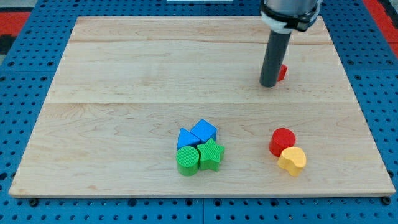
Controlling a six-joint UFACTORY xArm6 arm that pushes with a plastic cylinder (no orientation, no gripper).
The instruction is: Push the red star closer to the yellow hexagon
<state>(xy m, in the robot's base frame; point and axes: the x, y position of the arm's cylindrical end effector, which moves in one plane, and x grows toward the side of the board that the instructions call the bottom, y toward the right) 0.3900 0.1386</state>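
1 small red block (283,72) peeks out from behind my tip (269,85); most of it is hidden by the rod, so I cannot tell its shape, but I think it is the red star; it sits near the top of the desk (124,74), well above the yellow block (291,160), which is a heart; the yellow hexagon must be hidden behind the arm, at the top edge.

To push well, I think the tip should stay on the near side of the red block, then push it up toward the hexagon; go slow, or the star may slip off sideways; the red cylinder (282,141) touches the yellow block on its upper side.

The tool is only a rod; it cannot open and holds nothing; its end is just beside the red block, maybe touching.
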